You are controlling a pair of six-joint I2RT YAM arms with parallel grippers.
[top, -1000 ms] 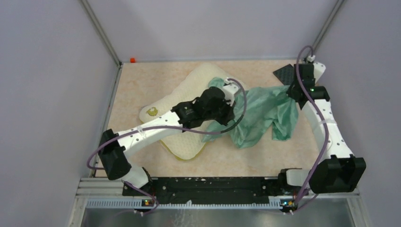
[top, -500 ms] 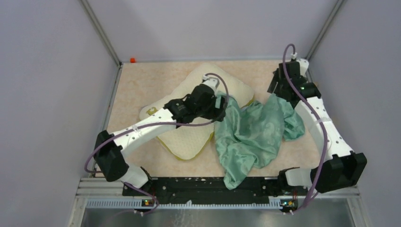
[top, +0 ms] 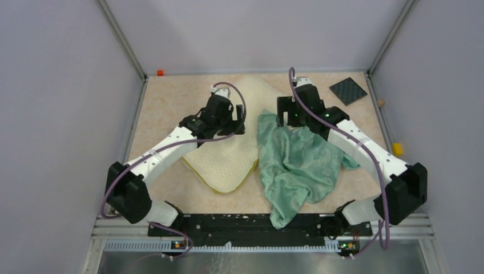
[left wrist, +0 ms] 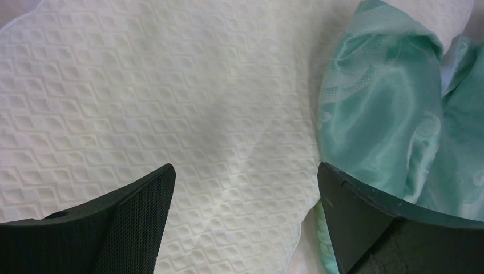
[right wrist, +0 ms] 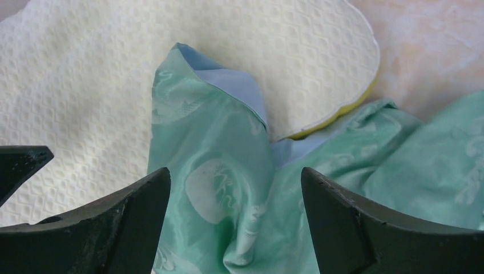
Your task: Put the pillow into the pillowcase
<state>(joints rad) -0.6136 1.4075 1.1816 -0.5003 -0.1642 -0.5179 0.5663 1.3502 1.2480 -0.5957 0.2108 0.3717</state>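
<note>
Soft, even light from overhead filled the scene, casting only faint shadows beneath the arms [top: 171,145] on the table [top: 171,97]. In the wrist close-ups the pillowcase [left wrist: 382,114] gave off a satin sheen with pale highlights along its folds, while the weave of the pillow [left wrist: 171,103] showed crisp and evenly lit.

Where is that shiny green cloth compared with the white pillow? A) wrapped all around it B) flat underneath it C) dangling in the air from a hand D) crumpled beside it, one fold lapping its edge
D: the pillowcase lies bunched on the table beside the pillow, with just one fold resting on the pillow's edge.
</note>
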